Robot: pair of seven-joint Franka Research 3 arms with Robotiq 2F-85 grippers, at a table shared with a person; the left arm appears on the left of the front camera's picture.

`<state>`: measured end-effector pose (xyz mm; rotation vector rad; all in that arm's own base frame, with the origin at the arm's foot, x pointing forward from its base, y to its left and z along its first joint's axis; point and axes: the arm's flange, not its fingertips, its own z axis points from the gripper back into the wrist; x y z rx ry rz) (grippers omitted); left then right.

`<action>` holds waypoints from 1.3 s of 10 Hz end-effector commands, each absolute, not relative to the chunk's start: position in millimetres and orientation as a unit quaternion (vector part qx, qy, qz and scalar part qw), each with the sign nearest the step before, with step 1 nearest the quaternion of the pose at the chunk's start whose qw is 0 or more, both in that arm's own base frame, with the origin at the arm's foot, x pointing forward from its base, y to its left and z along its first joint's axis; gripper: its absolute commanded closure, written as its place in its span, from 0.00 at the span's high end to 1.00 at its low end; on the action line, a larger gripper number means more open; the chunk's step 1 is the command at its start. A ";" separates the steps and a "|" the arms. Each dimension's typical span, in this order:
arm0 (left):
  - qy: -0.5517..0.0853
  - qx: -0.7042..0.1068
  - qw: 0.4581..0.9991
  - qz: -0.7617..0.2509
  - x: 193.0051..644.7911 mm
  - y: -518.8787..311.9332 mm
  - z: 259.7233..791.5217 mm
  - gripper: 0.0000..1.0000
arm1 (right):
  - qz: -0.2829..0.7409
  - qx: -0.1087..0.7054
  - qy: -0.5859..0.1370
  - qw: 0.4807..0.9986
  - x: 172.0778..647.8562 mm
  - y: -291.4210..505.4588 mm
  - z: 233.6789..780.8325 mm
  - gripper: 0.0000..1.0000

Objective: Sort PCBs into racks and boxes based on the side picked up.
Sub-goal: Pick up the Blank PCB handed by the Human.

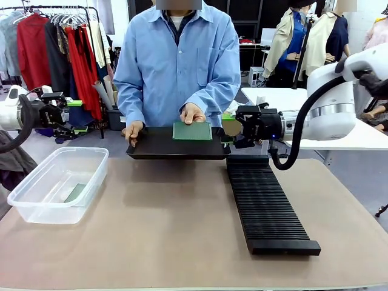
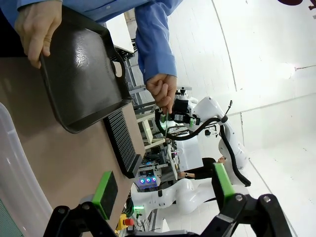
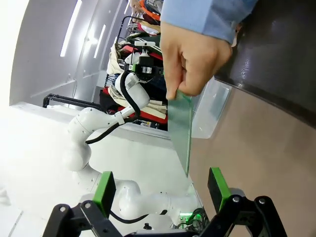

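Observation:
A person holds a green PCB (image 1: 192,131) by its far edge over the shallow black tray (image 1: 157,147). In the right wrist view the PCB (image 3: 181,133) hangs edge-on from the hand (image 3: 195,59), its lower edge just above the gap of my right gripper (image 3: 160,190). That right gripper (image 1: 229,132) stands open at the board's right edge, holding nothing. My left gripper (image 1: 79,116) is open at the far left, above the clear box (image 1: 36,197), with its pads (image 2: 105,192) wide apart. One PCB (image 1: 76,193) lies in the box. The ribbed black rack (image 1: 267,203) lies at the right.
The person's other hand (image 1: 133,130) grips the tray's left rim. A white table (image 1: 357,138) stands behind my right arm, and a clothes rail (image 1: 54,42) at the back left. Bare tabletop (image 1: 170,224) lies between box and rack.

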<state>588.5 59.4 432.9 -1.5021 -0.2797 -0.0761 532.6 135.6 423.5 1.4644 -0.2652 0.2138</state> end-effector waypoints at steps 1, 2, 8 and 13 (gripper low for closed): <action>-0.124 -0.680 0.722 -0.034 587.5 60.0 435.4 1.00 | 0.098 0.669 -0.124 0.727 548.0 146.1 427.5 1.00; -0.124 -0.680 0.722 -0.034 587.5 60.0 435.4 1.00 | 0.097 0.674 -0.141 0.719 550.6 145.5 428.7 1.00; -0.124 -0.680 0.722 -0.034 587.5 60.0 435.4 1.00 | 0.103 0.667 -0.124 0.728 545.8 141.0 426.5 1.00; -0.124 -0.680 0.722 -0.034 587.5 60.0 435.4 1.00 | 0.103 0.687 -0.115 0.710 556.2 141.4 414.7 1.00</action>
